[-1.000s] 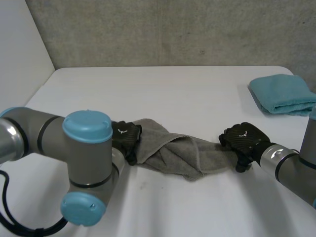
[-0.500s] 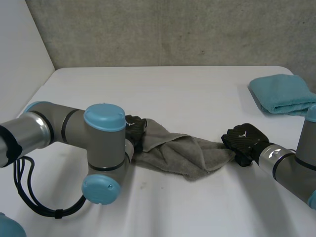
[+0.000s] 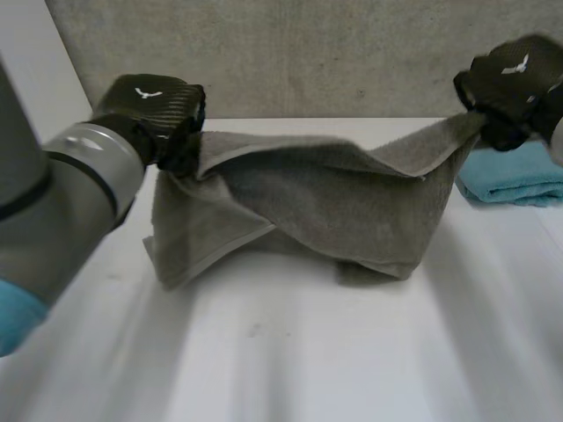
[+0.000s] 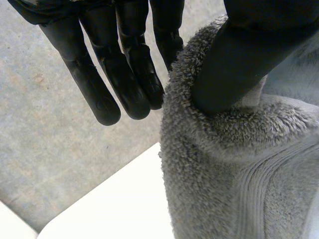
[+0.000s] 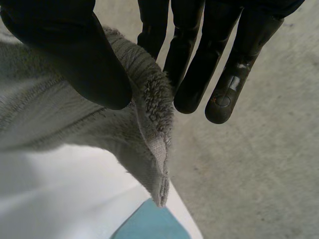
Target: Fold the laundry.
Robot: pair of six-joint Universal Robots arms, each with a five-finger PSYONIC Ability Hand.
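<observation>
Item: grey towel (image 3: 308, 202), one, unfolded and twisted, with a diagonal fold across its face. Location: held up over the table (image 3: 290, 360) and slung between both hands. Its top edge runs hand to hand as the long axis, and its body hangs below the fingers. Whether the lowest folds rest on the table cannot be told. Left hand (image 3: 145, 105): fingers (image 4: 127, 74) straight and close together, thumb (image 4: 239, 59) pressed into the pile, pinching the towel's near end against the nearest finger. The cloth falls away beneath the thumb. Right hand (image 3: 510, 79): its fingers likewise straight, with its thumb pinching the opposite corner against the nearest one. The hemmed tip of that corner pokes out just under the fingertips. Reach: each hand holds one end, so neither is nearer, and the sag lies midway between the two sets of fingers. Other stock: blue towel (image 3: 519, 176), folded, on the table below the right fingers and just beside the grey towel's right end. Clearance, as judged: bare table below the fingers and toward the robot gives room to lay the towel out flat. The blue towel crowds the right side, and the wall (image 3: 334, 53) closes off the space beyond the fingers. Spreading looks safer toward the middle and the near side. The twist probably needs shaking out before a clean fold.
</observation>
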